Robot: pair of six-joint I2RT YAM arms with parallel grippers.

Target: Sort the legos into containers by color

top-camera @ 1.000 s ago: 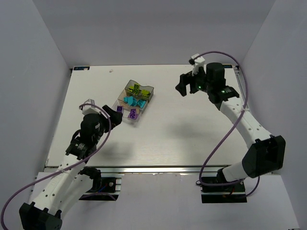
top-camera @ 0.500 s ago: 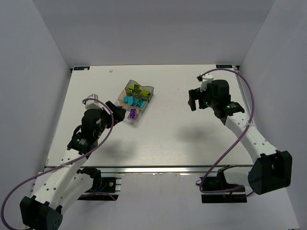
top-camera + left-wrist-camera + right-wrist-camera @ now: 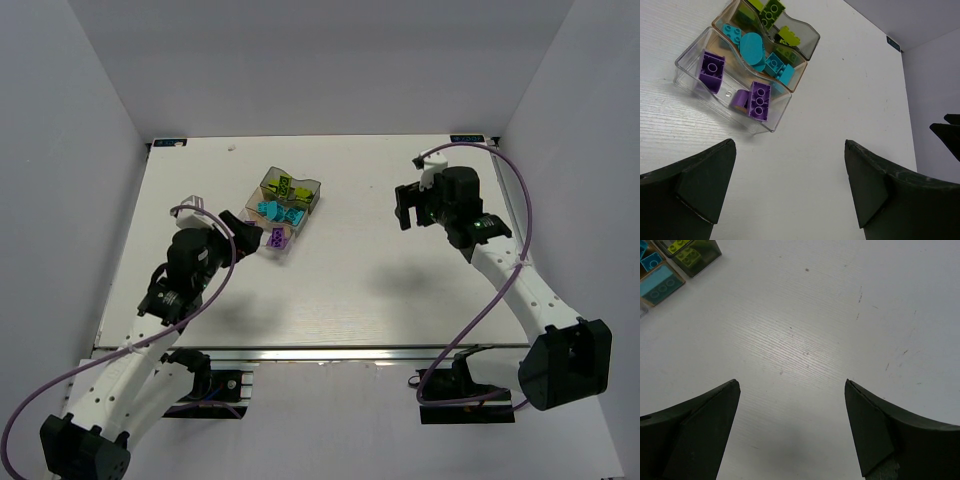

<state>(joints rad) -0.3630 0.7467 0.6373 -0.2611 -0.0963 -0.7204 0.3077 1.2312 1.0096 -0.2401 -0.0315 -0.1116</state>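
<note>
Three adjoining trays stand left of the table's middle. The smoky grey tray point(image 3: 303, 188) point(image 3: 807, 39) holds lime green legos point(image 3: 788, 35). The orange-tinted tray point(image 3: 720, 21) holds cyan legos point(image 3: 752, 46). The clear tray point(image 3: 685, 67) holds purple legos point(image 3: 759, 100). My left gripper point(image 3: 240, 235) point(image 3: 790, 150) is open and empty, just near-left of the trays. My right gripper point(image 3: 408, 205) point(image 3: 790, 387) is open and empty above bare table at the right; the grey tray corner point(image 3: 702, 257) shows in its view's top left.
The white table point(image 3: 380, 270) is walled by grey panels on the left, back and right. A metal rail point(image 3: 330, 352) runs along the near edge by the arm bases.
My right gripper has moved right and toward the near side, away from the back of the table. My left gripper has stayed close beside the clear tray. Both stay open.
</note>
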